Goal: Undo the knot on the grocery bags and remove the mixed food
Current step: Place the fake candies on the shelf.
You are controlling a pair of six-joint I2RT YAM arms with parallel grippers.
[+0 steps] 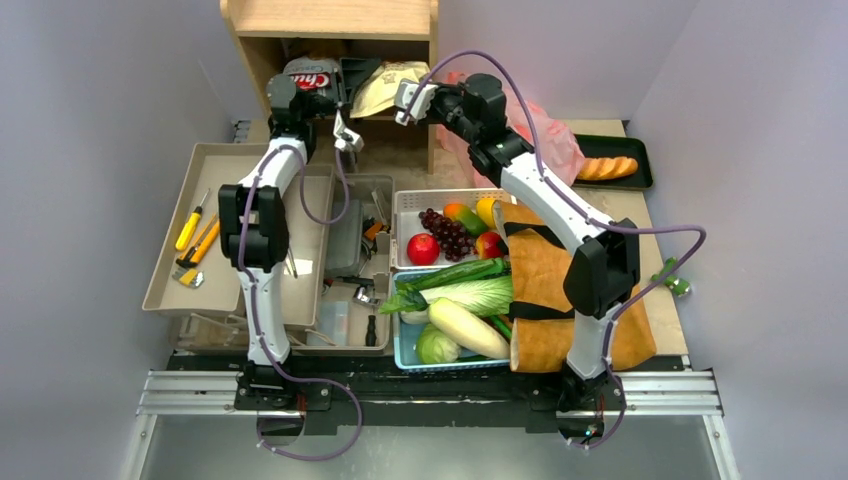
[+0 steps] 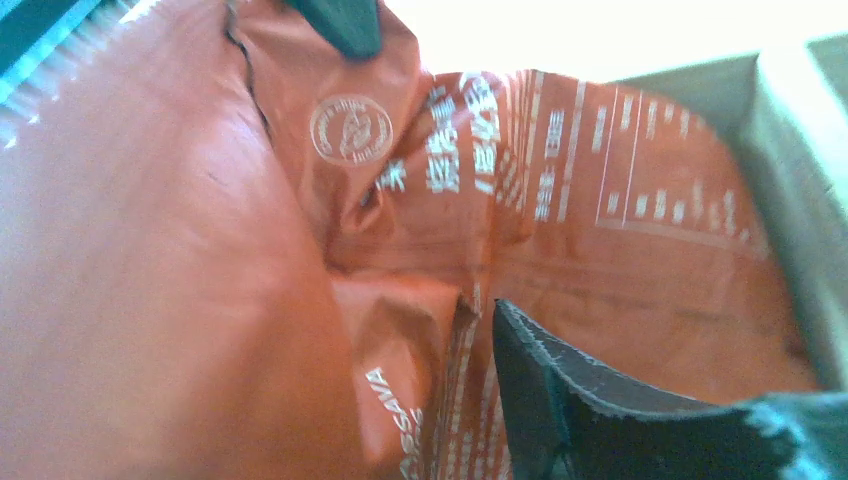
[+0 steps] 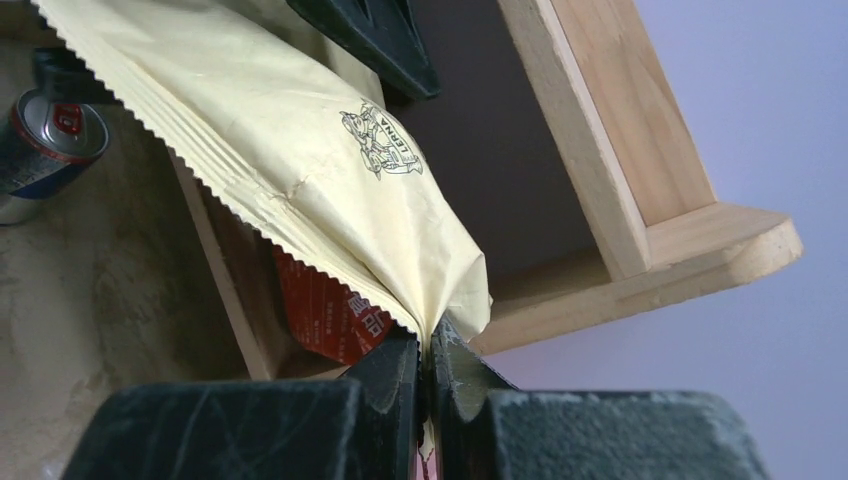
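**Right pincer (image 3: 428,345).** Clenched, grasping the snack bag (image 3: 300,170) by one corner. My fingers (image 3: 385,375) meet on the cream foil. The bag's serrated seam runs up and to the left, away from the tips. The rest of the bag lies ahead of the pincer, across the shelf (image 3: 640,250) mouth. A red-brown bag (image 3: 325,315) shows just behind the snack bag, close to the fingertips. A can (image 3: 45,140) sits far to the left of the pincer.

**Left pincer (image 2: 425,180).** Released. One finger stands above and one below, well apart, and the red-brown bag fills the view between them. I cannot tell whether either pad touches the foil.

**Task items, top view.**
- The pink bag (image 1: 550,140) lies to the right of my right pincer, partly behind that forearm.
- The paper bag (image 1: 545,290) lies flat, well back from both pincers, near my right base.
- Just left of the paper bag, also well back from the pincers, sit two baskets.
- The white basket (image 1: 402,215) holds grapes (image 1: 445,232) and apples (image 1: 423,249).
- The blue basket (image 1: 402,345) holds a cucumber (image 1: 460,273), napa cabbage (image 1: 480,295) and daikon (image 1: 465,328).
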